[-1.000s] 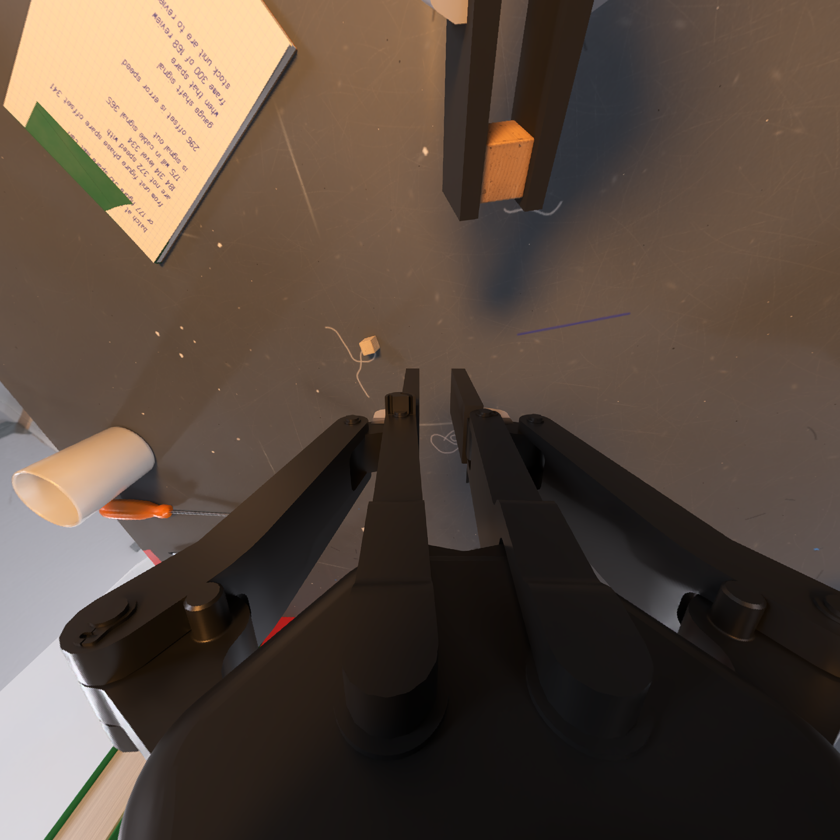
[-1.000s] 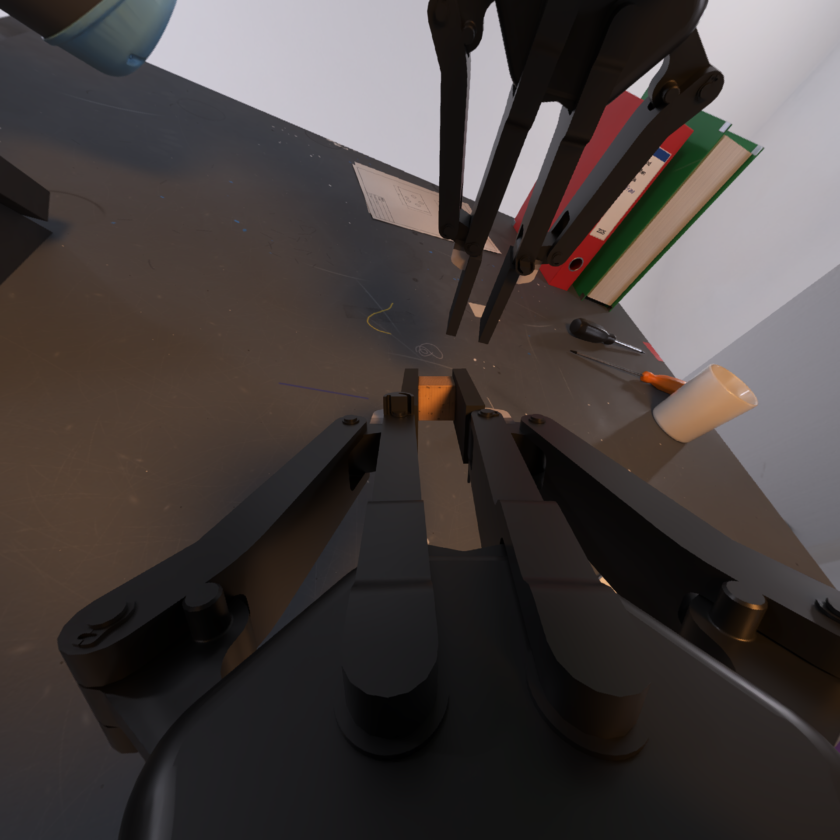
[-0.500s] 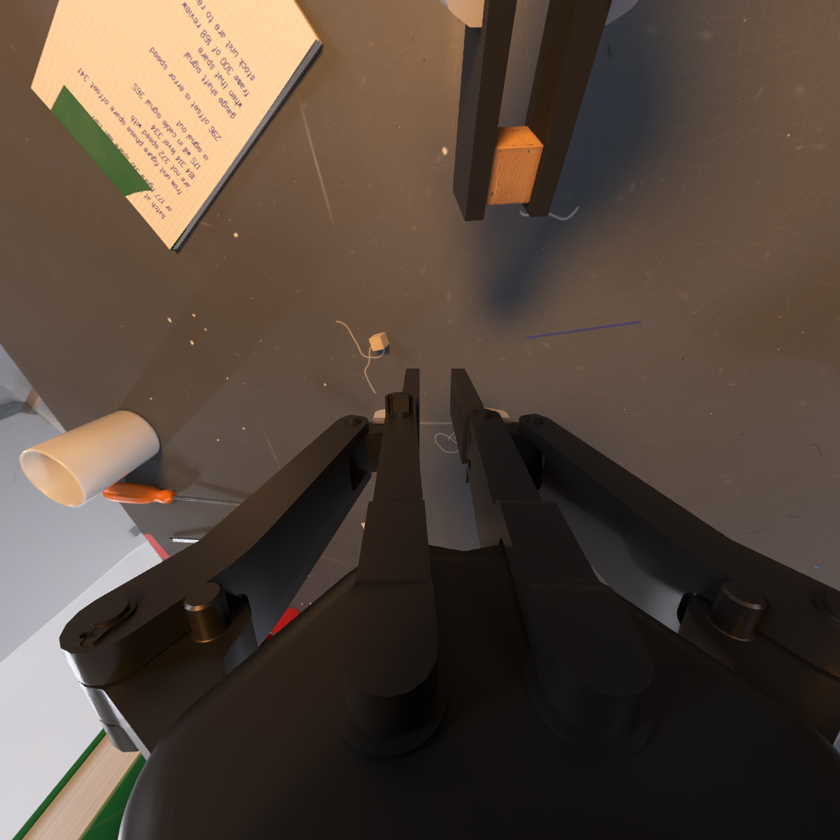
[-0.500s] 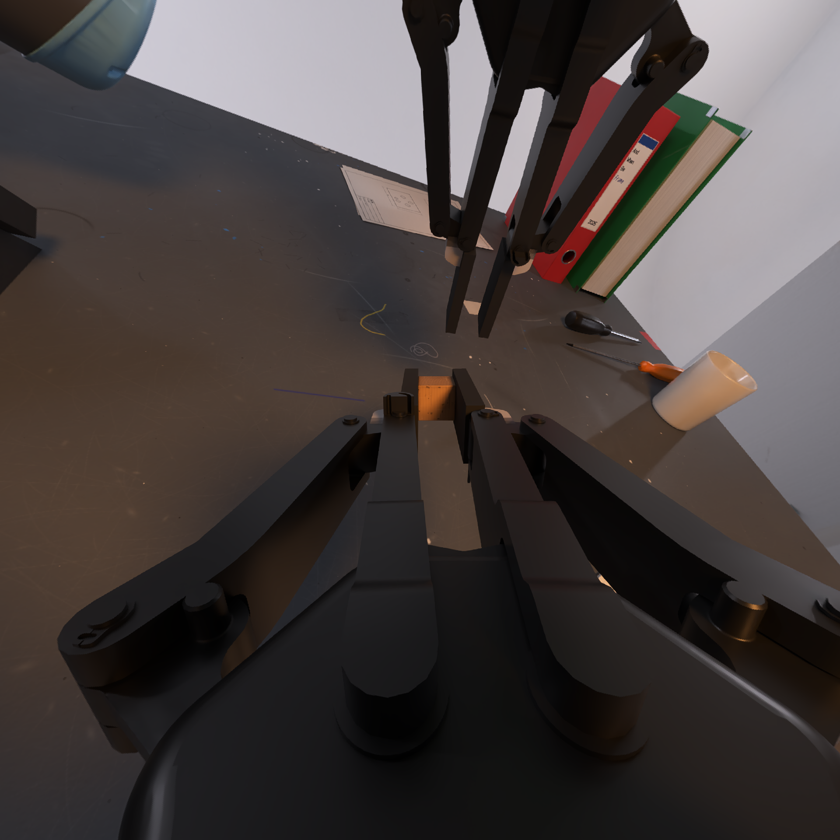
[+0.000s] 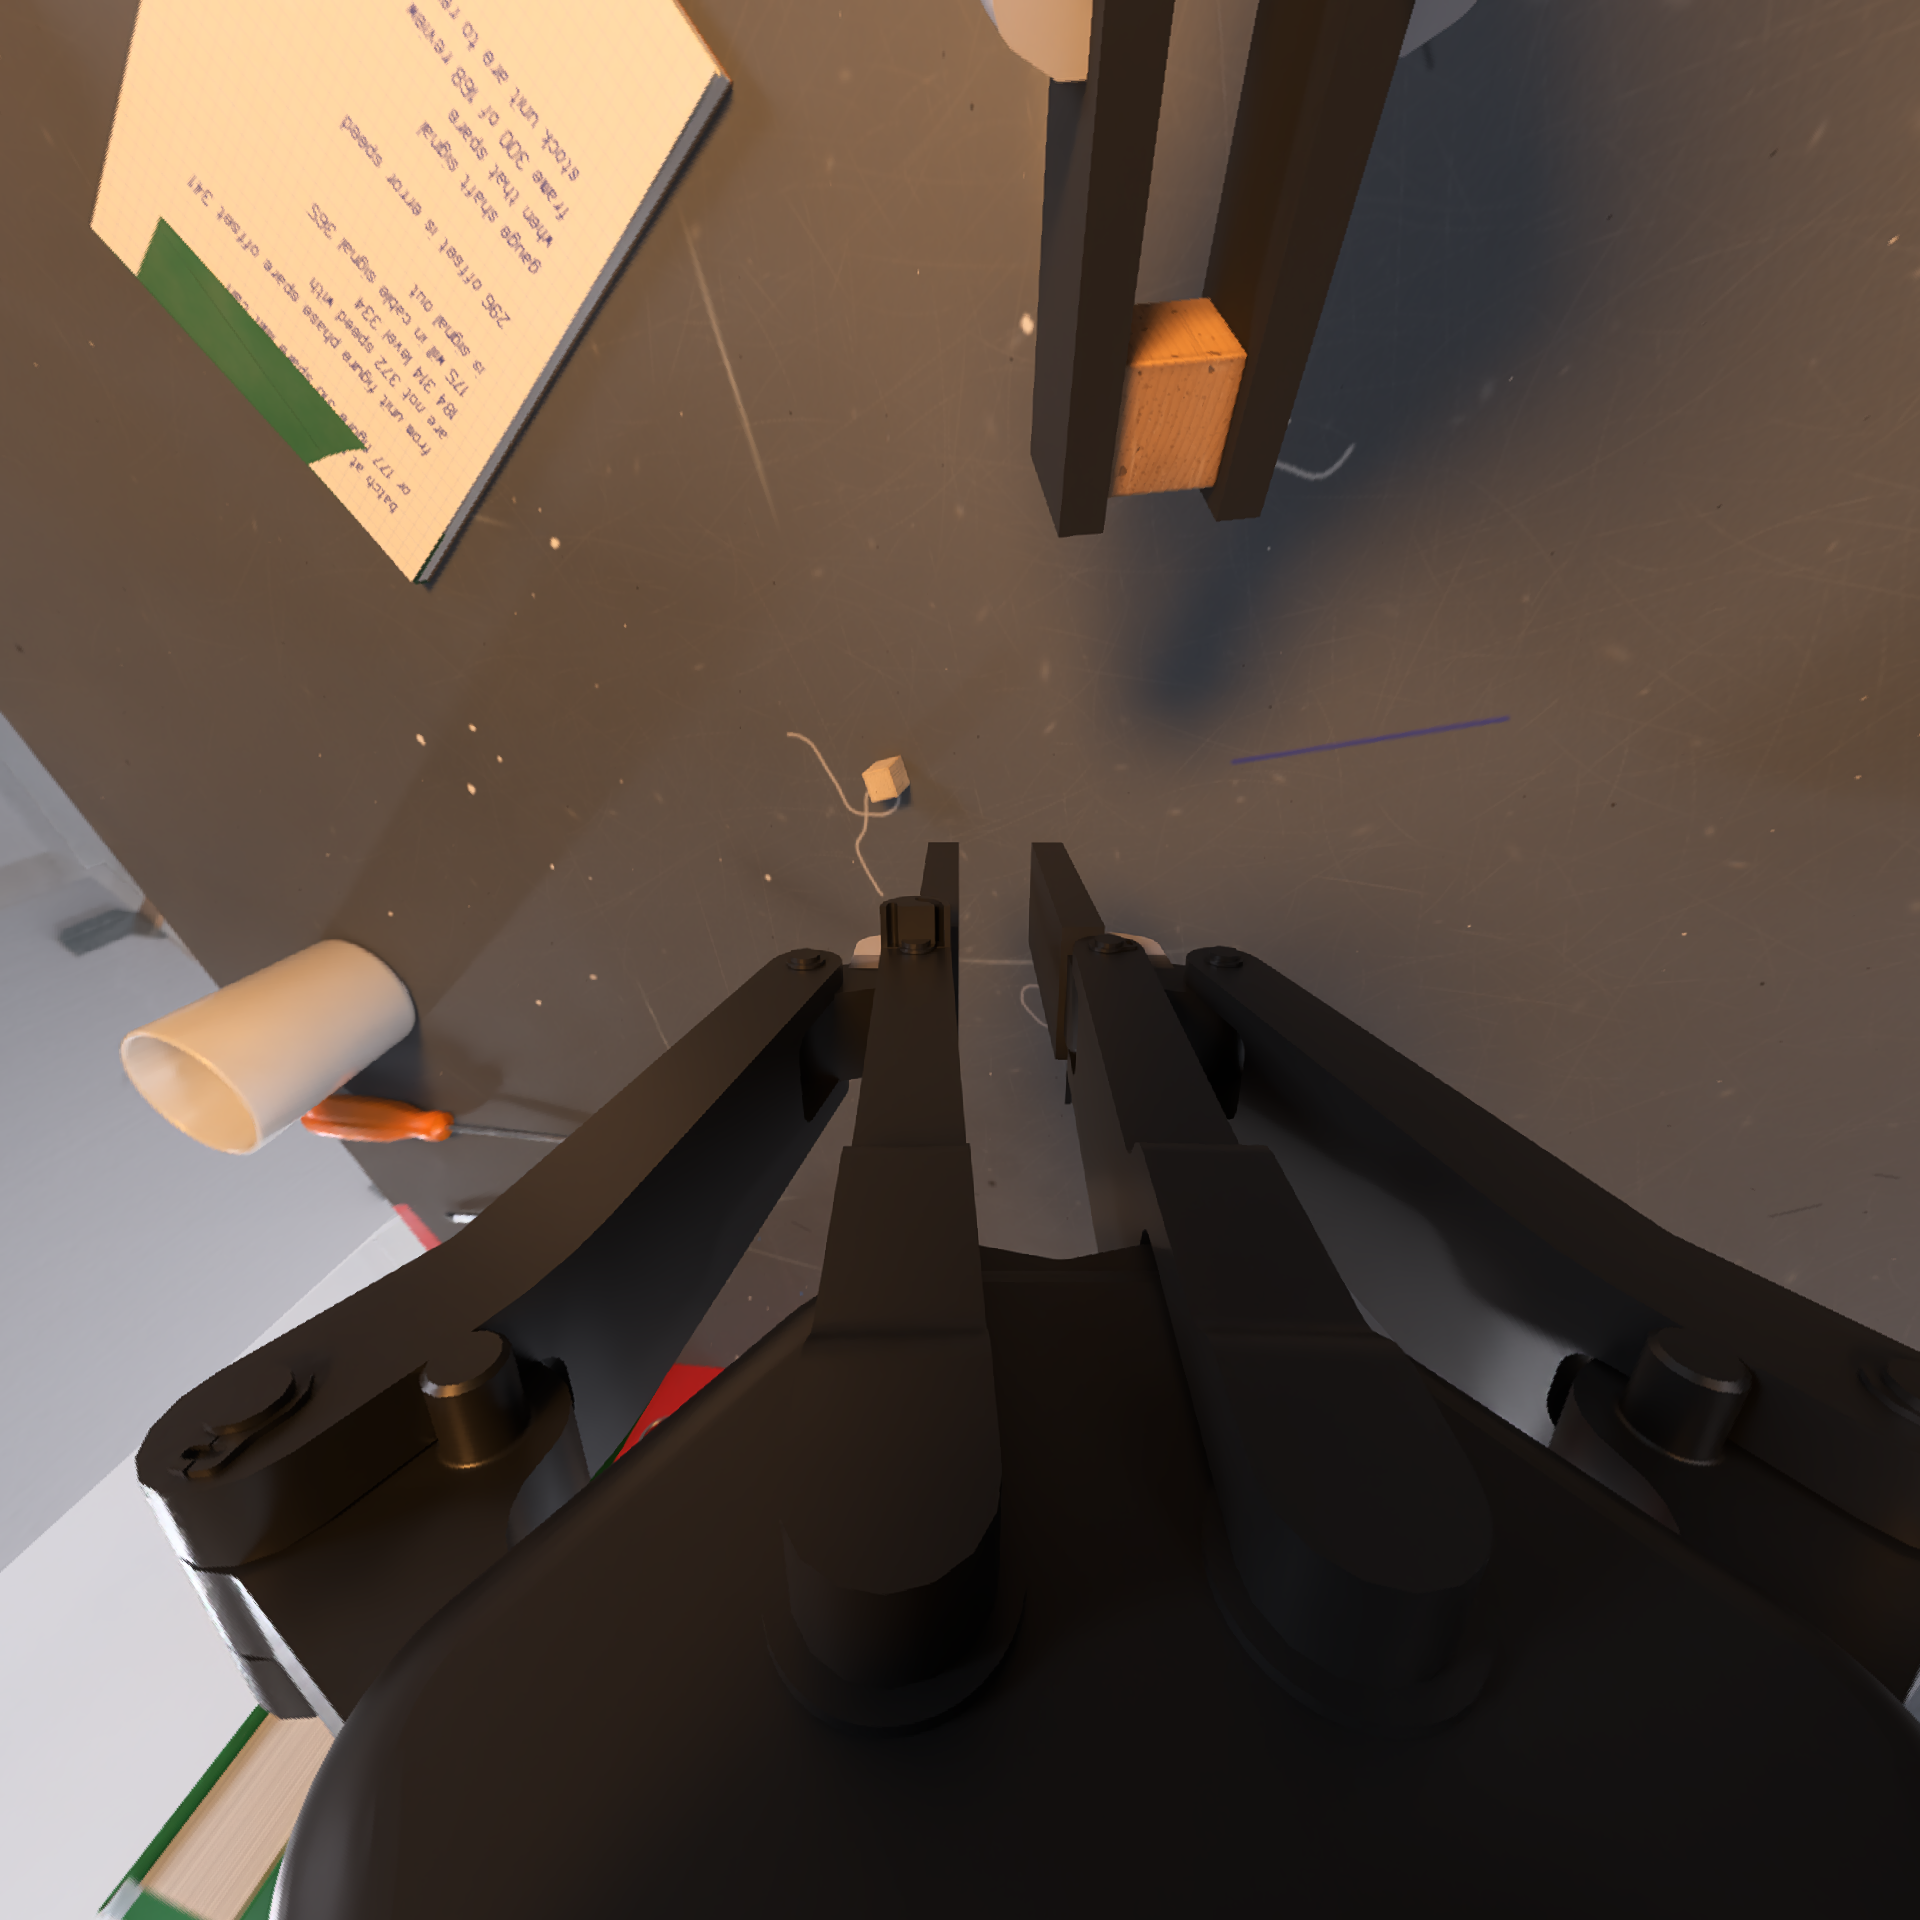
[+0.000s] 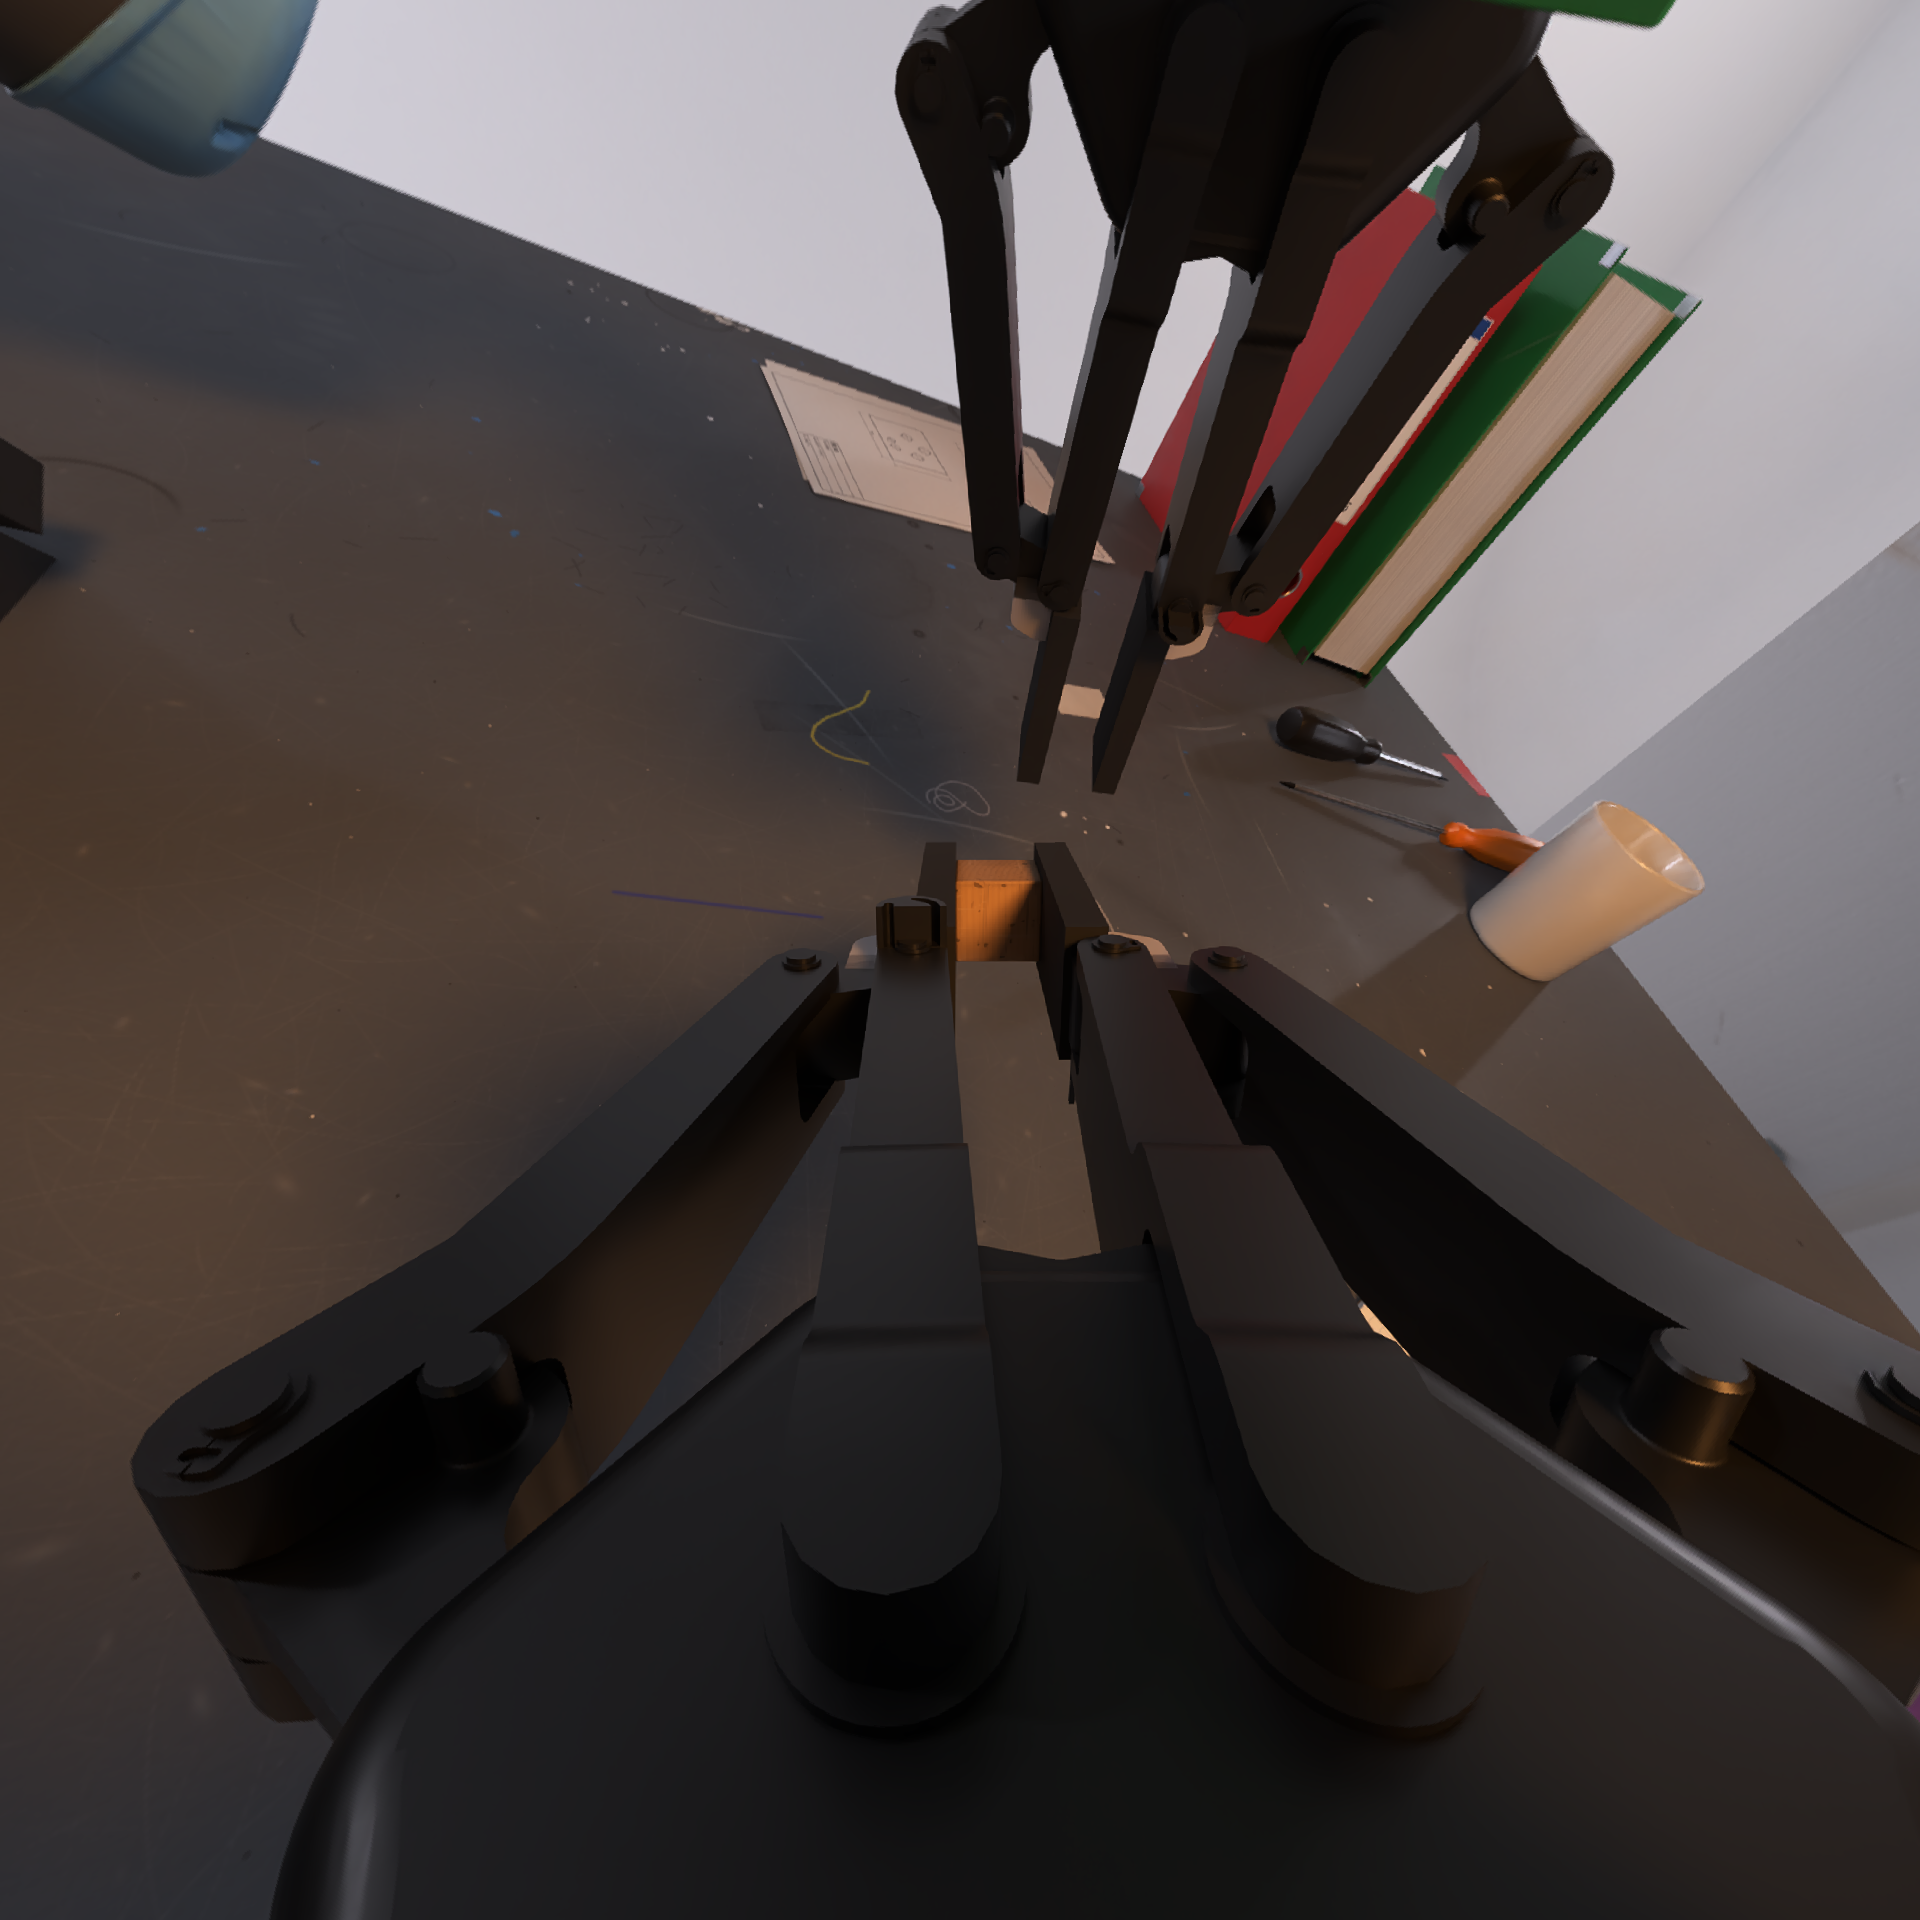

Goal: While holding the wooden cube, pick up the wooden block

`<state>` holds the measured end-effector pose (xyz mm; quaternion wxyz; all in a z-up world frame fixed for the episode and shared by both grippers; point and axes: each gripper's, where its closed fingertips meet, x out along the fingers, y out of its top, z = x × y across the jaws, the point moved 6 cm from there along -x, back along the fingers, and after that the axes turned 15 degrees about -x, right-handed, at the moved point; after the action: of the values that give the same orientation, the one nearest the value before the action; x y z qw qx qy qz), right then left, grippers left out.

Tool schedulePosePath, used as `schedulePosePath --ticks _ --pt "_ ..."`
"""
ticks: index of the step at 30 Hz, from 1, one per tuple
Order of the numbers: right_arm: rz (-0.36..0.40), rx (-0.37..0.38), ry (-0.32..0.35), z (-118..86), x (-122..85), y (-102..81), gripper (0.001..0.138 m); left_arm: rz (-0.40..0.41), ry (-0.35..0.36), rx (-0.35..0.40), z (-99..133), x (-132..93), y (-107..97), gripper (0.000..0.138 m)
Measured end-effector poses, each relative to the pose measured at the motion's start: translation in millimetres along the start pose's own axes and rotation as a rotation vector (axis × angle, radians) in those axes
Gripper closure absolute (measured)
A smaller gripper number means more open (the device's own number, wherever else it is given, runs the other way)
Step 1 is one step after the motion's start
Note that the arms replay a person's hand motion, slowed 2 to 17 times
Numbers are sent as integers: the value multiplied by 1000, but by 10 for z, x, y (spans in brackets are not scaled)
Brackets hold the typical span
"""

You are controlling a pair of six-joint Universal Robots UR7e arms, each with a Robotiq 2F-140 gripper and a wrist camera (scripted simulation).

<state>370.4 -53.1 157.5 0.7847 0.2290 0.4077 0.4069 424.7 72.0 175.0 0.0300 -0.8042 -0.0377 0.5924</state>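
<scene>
My right gripper [image 6: 995,862] is shut on the wooden cube [image 6: 995,914] and holds it above the dark table [image 6: 416,831]. The left wrist view shows that gripper [image 5: 1158,509] from the far side, with the orange-brown cube [image 5: 1174,400] between its fingers. A small pale wooden block [image 5: 885,777] lies on the table, just ahead and left of my left gripper [image 5: 992,862]. The left gripper hovers above the table with its fingers a narrow gap apart and nothing between them. In the right wrist view a flat tan scrap shows through the gap of the left gripper [image 6: 1068,779].
A notepad [image 5: 395,260] lies at the far left. A cream cup [image 5: 260,1039] and an orange screwdriver [image 5: 379,1122] lie by the table edge. A black screwdriver [image 6: 1340,740], a red binder and green book [image 6: 1507,447] and a paper sheet [image 6: 883,447] are behind.
The left gripper has drifted a little so the block sits nearer its fingertips in its view. It looms larger in the right wrist view. The right gripper still holds the cube.
</scene>
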Motion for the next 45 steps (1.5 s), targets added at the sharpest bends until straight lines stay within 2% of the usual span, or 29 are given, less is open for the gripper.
schedulePosePath --ticks 11,18,26,31,38,42,45 --pt "121 62 -21 68 -9 -64 119 140 -128 -26 -107 -51 -24 121" --pt "175 99 -36 108 -14 -99 119 208 -164 -51 -172 -91 -40 121" --pt "287 152 -48 129 -27 -190 119 288 -172 -63 -218 -128 -42 121" --pt "316 149 -57 116 -48 -271 119 310 -182 -76 -244 -118 -80 122" --pt "331 149 -66 95 -162 -355 119 280 -209 -132 -346 71 -197 122" --pt "365 157 -49 69 -251 -382 119 280 -266 -188 -418 249 -235 122" --pt "377 162 -29 46 -295 -407 119 316 -319 -228 -470 379 -223 122"
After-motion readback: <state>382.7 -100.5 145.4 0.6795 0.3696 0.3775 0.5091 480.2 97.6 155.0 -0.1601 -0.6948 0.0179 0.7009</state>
